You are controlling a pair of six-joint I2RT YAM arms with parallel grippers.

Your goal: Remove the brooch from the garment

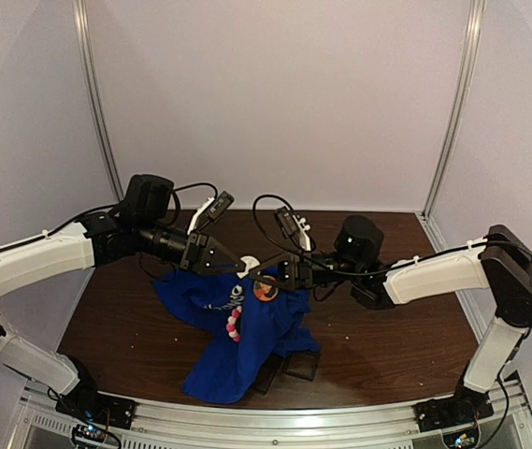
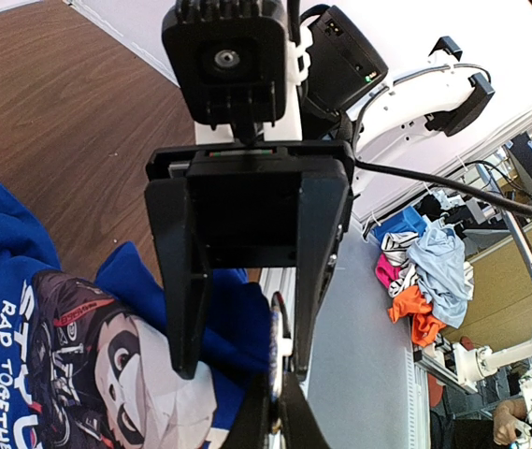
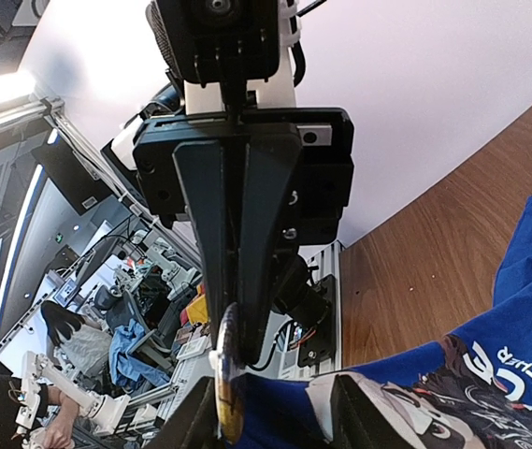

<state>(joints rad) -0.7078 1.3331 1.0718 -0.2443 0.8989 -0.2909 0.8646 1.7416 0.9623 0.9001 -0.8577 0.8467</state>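
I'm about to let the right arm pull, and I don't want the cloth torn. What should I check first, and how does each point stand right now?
1. Right end effector shut on the brooch: ok. The disc is clamped edge-on.
2. Brooch free of the shirt: cannot tell. The cloth lies right against it and the pin is hidden.
3. Left end effector pinning the shirt: cannot tell. Its fingers stand wide apart with cloth between them.
4. Room between the two end effectors: not ok. Their tips nearly meet over the shirt.

left tool (image 2: 244,365) spread wide; right tool (image 3: 244,344) pinching brooch (image 3: 225,379).
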